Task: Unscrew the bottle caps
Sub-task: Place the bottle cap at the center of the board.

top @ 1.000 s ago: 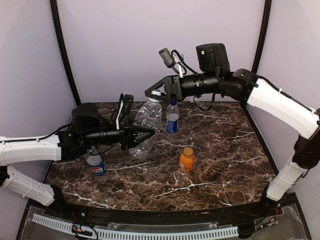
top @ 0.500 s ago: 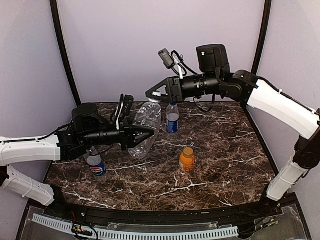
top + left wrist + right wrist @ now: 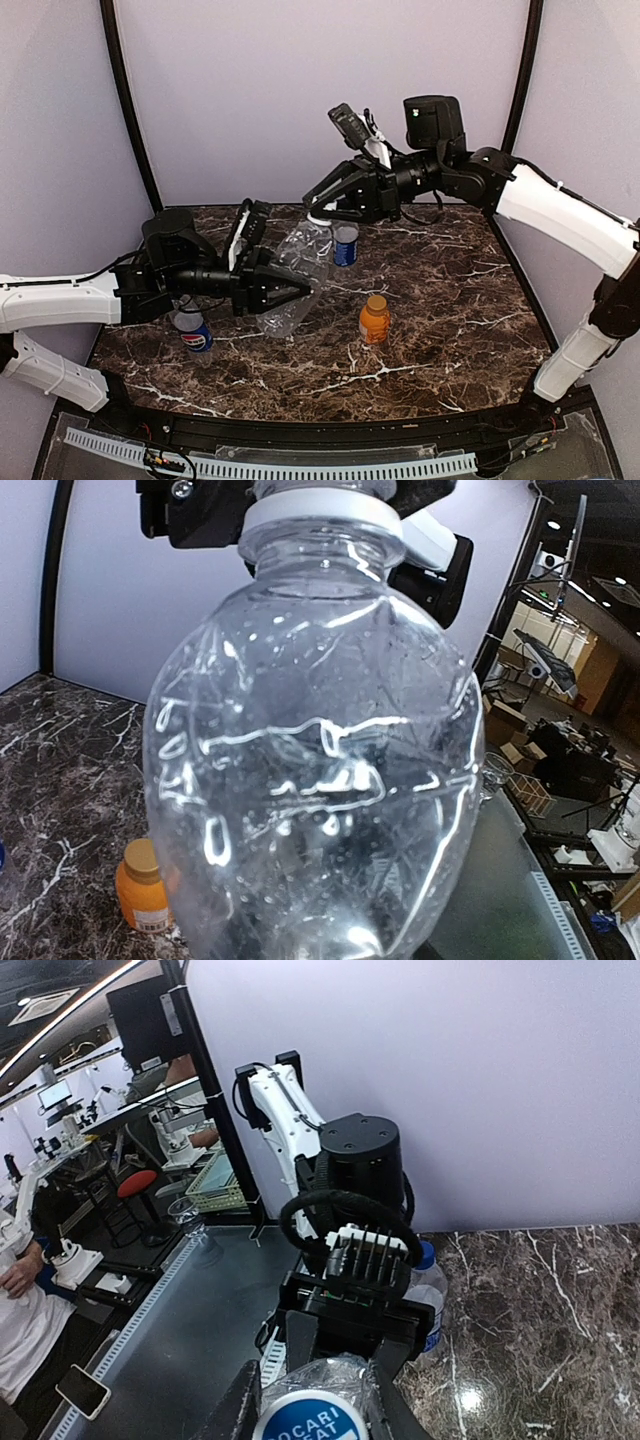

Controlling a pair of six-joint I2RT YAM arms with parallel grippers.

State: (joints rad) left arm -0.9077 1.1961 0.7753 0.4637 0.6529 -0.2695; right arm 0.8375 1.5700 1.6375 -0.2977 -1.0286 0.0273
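Observation:
My left gripper (image 3: 292, 286) is shut on the clear unlabelled bottle (image 3: 298, 262) and holds it tilted above the table. The bottle fills the left wrist view (image 3: 310, 760), hiding my fingers. My right gripper (image 3: 318, 208) is closed round its white cap (image 3: 321, 218), which has a blue printed top in the right wrist view (image 3: 325, 1426), with a finger (image 3: 240, 1410) against each side. A blue-labelled bottle (image 3: 345, 244) stands behind. The Pepsi bottle (image 3: 193, 331) stands under my left arm. The short orange bottle (image 3: 374, 321) with its orange cap (image 3: 376, 301) stands mid-table.
The dark marble table (image 3: 450, 320) is enclosed by grey walls and black frame poles (image 3: 130, 110). A white slotted strip (image 3: 300, 466) runs along the near edge. In the right wrist view a blue-capped bottle (image 3: 428, 1295) stands beside my left wrist.
My right gripper has dropped and tilted down onto the cap, closing round it. The clear bottle has tipped and sunk slightly with my left gripper. The other bottles have not moved.

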